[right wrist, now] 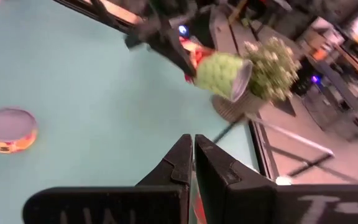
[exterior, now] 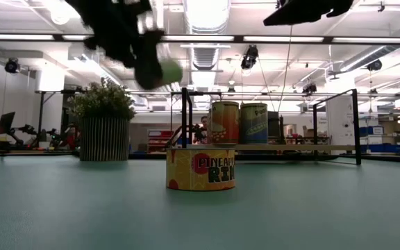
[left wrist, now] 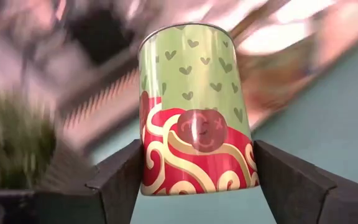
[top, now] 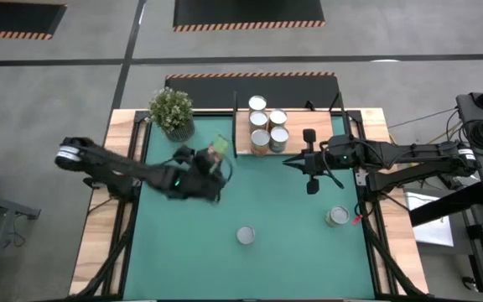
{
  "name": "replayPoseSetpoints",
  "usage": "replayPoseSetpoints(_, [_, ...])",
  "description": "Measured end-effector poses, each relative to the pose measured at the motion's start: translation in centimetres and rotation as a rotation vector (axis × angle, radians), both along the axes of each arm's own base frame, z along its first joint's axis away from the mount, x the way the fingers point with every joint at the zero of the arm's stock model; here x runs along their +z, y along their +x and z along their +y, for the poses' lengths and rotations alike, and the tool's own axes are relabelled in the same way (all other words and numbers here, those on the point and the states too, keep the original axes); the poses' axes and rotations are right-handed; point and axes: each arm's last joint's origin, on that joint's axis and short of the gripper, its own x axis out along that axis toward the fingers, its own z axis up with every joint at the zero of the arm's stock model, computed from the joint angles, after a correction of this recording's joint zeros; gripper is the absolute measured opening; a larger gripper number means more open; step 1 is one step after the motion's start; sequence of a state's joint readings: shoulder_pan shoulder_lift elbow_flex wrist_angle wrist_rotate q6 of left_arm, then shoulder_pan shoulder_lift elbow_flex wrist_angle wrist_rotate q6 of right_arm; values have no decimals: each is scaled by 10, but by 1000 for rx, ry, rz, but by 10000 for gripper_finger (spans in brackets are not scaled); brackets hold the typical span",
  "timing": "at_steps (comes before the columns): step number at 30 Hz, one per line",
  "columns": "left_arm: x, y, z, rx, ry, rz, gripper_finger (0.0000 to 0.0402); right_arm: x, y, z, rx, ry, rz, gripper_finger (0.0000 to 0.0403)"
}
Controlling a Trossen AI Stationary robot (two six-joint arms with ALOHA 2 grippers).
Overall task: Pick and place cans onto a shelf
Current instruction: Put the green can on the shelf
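5 cans (top: pixel 267 126) already stand on the shelf (top: pixel 296 117); the left gripper (top: pixel 210 167) holds a green can (top: pixel 219 149) clamped between its fingers, lifted above the mat (top: pixel 292 226) just beside the shelf's near post; 2 cans wait on the mat, one (top: pixel 246 235) central, one (top: pixel 337 216) near the right edge; the right gripper (top: pixel 294 162), jaws shut and empty, hovers by the shelf; the potted plant (top: pixel 172 111) stands close beside the carried can

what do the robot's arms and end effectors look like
Both arms are dark, slim and jointed. The left arm has a pale grey cap at its outer end and a small green light near the wrist. The right arm carries black cables. The left end effector has flat, dark, wedge-shaped fingers; the right end effector has matching dark fingers with white lettering on its base.
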State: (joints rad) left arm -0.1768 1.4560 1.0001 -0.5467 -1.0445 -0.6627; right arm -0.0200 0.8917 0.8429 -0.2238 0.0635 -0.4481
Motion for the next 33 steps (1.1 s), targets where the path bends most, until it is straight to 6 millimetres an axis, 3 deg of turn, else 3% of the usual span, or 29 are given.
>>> replayPoseSetpoints(4, [29,-6,-49,-299,152,-53,264,4,2,3,107,10,-48,9])
replayPoseSetpoints(7, [43,-11,-78,-635,240,-121,264,10,3,6,221,32,-108,9])
replayPoseSetpoints(9, [46,-18,-89,-853,327,-209,265,11,3,8,275,36,-136,9])
replayPoseSetpoints(11, [46,-24,-90,-963,409,-315,265,10,4,9,303,45,-159,9])
replayPoseSetpoints(17, [21,-36,-81,-989,471,-408,265,-3,7,11,325,112,-276,9])
replayPoseSetpoints(25, [-7,-53,-73,-1019,471,-510,265,-48,18,16,330,236,-422,9])
replayPoseSetpoints(29, [-11,-55,-72,-1027,446,-520,265,-54,29,16,325,284,-457,15])
replayPoseSetpoints(33, [-15,-55,-73,-1032,417,-510,265,-50,45,16,316,327,-433,47])
